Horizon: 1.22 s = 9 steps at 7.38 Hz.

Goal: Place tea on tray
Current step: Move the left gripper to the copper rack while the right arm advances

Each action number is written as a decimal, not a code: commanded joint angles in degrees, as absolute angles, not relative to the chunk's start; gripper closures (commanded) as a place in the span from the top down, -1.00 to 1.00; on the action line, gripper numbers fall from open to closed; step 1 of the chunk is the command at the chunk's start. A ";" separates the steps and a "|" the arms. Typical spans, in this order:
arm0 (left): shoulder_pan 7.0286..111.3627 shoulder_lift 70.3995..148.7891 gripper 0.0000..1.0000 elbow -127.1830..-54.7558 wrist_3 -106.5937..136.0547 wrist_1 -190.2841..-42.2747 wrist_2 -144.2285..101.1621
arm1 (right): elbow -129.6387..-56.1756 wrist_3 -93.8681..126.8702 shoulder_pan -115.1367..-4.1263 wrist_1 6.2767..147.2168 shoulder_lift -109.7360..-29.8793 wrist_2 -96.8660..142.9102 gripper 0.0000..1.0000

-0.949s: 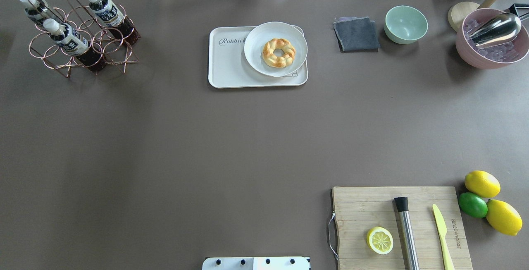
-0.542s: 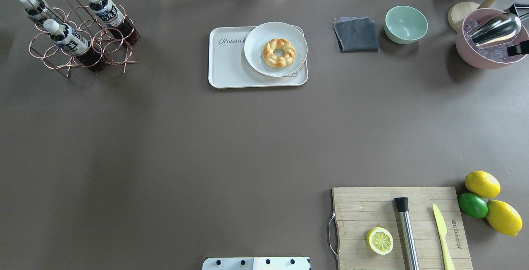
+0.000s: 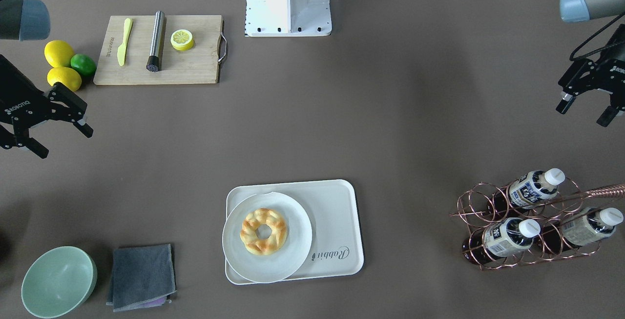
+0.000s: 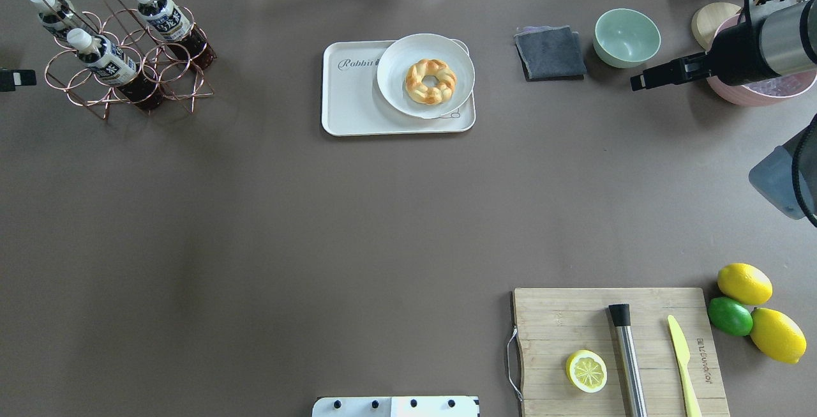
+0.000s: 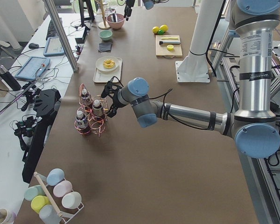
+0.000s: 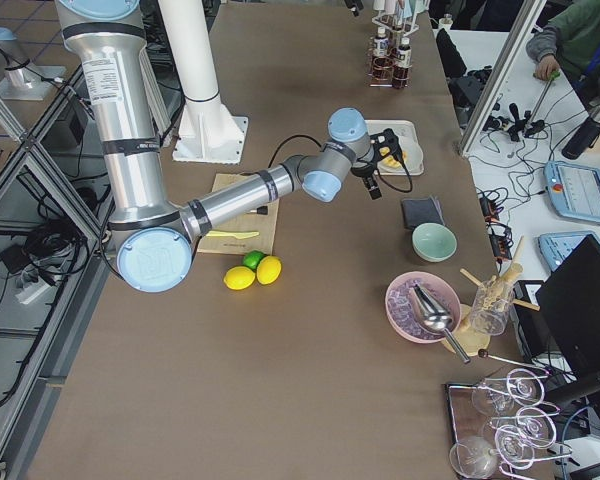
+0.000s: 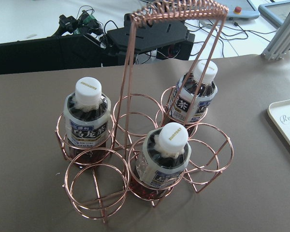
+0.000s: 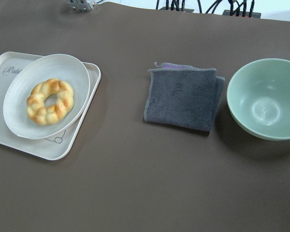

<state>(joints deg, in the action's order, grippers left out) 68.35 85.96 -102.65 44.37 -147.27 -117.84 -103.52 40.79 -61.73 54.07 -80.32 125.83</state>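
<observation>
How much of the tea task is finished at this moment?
Done: nothing yet; the tray holds only the plate with a pastry. In hand: the left gripper, open and empty, hovers near the copper rack, where the tea stands upright. The right gripper is open too. Left: grasp the tea, lift it out, set it on the tray.

Bright, even overhead light, soft faint shadows, sharp focus, no blur or glare.

The brown tabletop (image 4: 319, 225), from overhead: wire rack (image 7: 183, 8) upper left, tray (image 4: 348, 101) top centre, grey cloth (image 4: 550, 53) and green bowl (image 4: 627, 37) rightward, cutting board (image 4: 555, 321), lemons (image 4: 744, 283) and lime (image 4: 730, 316) lower right.
</observation>
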 commanded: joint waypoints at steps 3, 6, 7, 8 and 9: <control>60.03 92.26 0.94 -98.90 46.23 -147.57 -98.38 | -104.24 41.48 -58.54 53.88 -79.54 121.99 1.00; 60.03 96.32 0.86 -94.49 45.35 -147.83 -97.56 | -104.24 41.48 -58.27 53.88 -79.54 121.12 1.00; 60.03 96.76 0.77 -93.61 45.35 -147.83 -96.34 | -104.24 41.48 -58.27 53.88 -79.54 121.03 1.00; 60.03 97.64 0.66 -92.73 45.18 -148.01 -96.24 | -104.33 41.48 -58.27 53.88 -79.54 121.03 1.00; 60.03 97.65 0.61 -92.12 45.00 -148.09 -96.24 | -104.33 41.48 -58.27 53.88 -79.54 121.03 1.00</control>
<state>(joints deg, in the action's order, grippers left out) 60.04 97.02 -93.38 45.26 -147.93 -96.58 -104.27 41.48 -58.29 53.88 -79.54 121.08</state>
